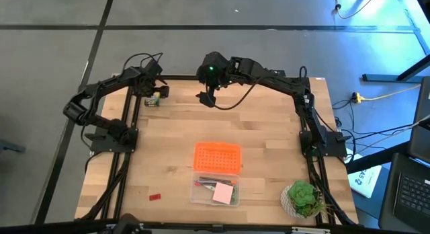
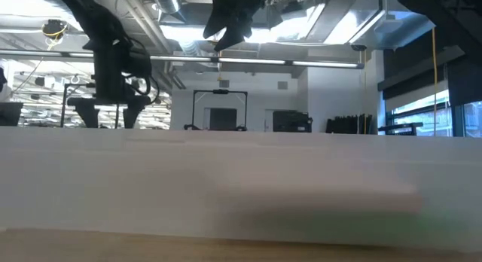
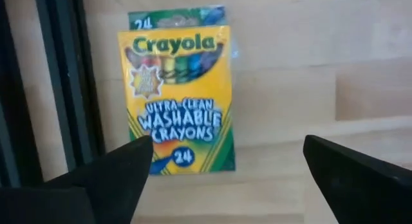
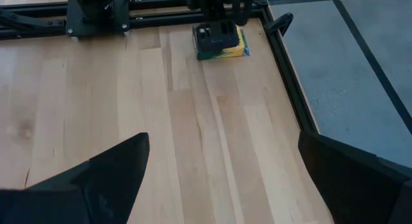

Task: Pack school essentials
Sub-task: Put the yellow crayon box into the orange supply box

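left jaws spread above crayon box (image 3: 177,98) by table (image 1: 269,153) edge, right jaws spread, clear wood between

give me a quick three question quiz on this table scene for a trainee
1. True or false: the crayon box lies flat on the table, with the left gripper above it, fingers open.
2. Which thing sits right next to the clear box? A) plant B) orange lid C) small red block
3. Fill in: the right gripper is ____ and holds nothing.

Key: 1 true; 2 B; 3 open
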`<state>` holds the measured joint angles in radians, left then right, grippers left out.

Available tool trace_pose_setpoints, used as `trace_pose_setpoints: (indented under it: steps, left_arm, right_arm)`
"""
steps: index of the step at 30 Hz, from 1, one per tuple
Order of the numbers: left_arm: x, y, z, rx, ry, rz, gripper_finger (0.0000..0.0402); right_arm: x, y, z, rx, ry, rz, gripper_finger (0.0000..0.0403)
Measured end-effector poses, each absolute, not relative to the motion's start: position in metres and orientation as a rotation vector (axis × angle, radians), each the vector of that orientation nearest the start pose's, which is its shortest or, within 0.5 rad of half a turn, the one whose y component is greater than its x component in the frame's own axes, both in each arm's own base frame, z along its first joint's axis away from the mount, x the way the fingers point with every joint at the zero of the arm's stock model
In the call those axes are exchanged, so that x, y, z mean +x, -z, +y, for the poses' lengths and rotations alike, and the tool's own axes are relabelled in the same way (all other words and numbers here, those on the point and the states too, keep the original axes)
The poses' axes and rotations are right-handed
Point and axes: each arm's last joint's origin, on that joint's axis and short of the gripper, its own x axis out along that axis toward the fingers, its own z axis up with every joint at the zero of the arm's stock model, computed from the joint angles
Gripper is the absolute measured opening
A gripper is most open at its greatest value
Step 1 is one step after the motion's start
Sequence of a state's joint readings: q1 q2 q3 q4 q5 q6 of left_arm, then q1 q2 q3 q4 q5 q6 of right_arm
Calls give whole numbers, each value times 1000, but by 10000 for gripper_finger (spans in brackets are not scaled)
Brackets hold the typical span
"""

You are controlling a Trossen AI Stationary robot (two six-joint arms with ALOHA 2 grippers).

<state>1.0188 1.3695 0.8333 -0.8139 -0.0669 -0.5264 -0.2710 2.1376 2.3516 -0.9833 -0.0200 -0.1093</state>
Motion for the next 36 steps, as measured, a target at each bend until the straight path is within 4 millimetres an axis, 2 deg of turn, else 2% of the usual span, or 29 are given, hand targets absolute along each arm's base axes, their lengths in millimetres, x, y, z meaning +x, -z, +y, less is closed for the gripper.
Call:
trace_pose_setpoints:
  steps: [14,23,30,33,36]
  left_arm:
    - [131,-160,208,-1037,-1351,1149,398]
    - [136,-161,204,-1107,-1248,1133,399]
    - [152,-162,193,-1118,-1129,1147,396]
    - [158,-168,191,-1112,-1108,1168,399]
    - [163,-183,195,-1090,-1115,1183,396]
  right_arm:
    - [441,-369,-122,8,196,775,399]
    - [441,-369,-122,8,196,775,399]
    - [441,-370,-122,8,196,775,399]
    - [441,-370,-122,8,196,775,399]
    - [441,-370,-122,8,196,775,399]
